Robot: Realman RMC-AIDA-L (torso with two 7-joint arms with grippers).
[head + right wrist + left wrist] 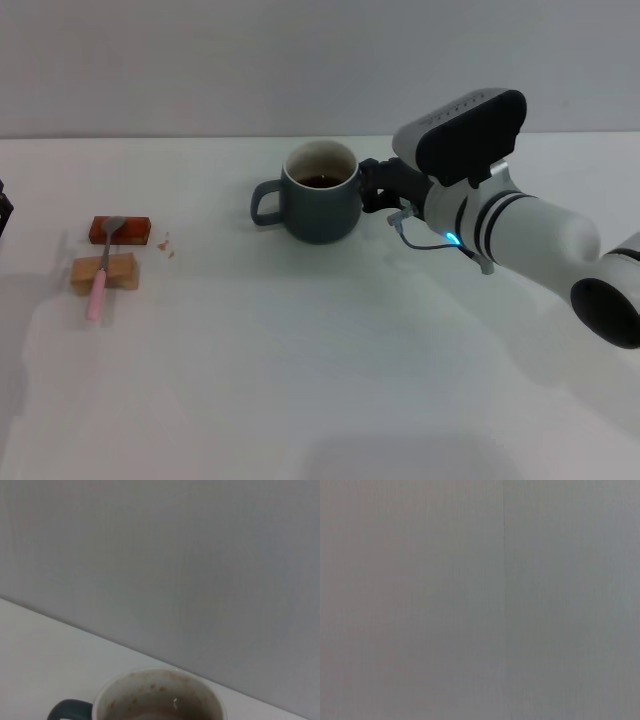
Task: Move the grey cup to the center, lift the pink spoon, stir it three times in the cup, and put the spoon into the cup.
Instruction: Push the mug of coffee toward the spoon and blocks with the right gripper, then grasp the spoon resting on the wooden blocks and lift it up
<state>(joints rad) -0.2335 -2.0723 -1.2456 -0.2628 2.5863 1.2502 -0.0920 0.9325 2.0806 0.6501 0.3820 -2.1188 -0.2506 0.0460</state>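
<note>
We are on the first step: the grey cup (322,195) stands upper centre, right pincer (372,187) against its side, grip hidden. Next comes lifting the pink spoon (100,280), lying on blocks at left

I found myself in what looked like a staged test bench in a lab, not a home or kitchen. The white table (330,380) was plain and unmarked, backed by a bare pale grey wall (200,60). My left wrist view showed only that same blank grey surface. I saw no appliances, shelving or household furnishings to suggest otherwise.
</note>
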